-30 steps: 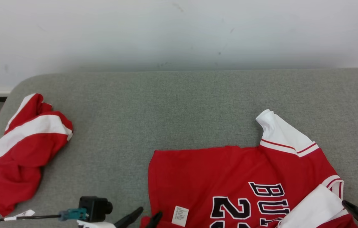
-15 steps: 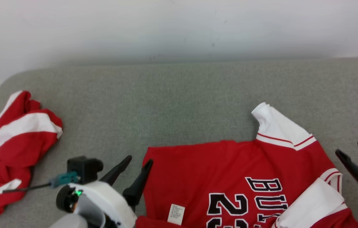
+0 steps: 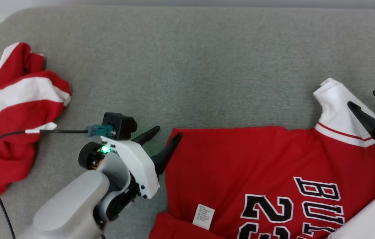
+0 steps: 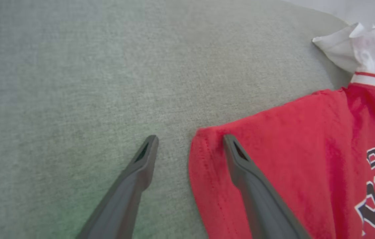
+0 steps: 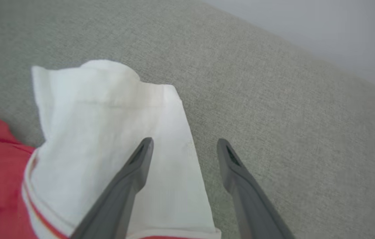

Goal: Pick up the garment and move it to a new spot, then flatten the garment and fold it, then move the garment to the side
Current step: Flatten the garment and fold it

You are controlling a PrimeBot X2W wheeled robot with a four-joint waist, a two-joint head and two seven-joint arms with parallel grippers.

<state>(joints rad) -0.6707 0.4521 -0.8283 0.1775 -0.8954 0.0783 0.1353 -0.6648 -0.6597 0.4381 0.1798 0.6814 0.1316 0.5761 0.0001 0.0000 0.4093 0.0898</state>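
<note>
while wide apart, left fingers (image 4: 242,169) astride the jersey (image 4: 290,149) corner

The table (image 3: 207,66) is covered in grey woven fabric, and its far-left corner is rounded. Two things lie on it, well apart — a red jersey (image 3: 257,166) with white sleeves, spread mostly flat at the right, and a crumpled red-and-white garment (image 3: 18,113) at the left edge.
</note>
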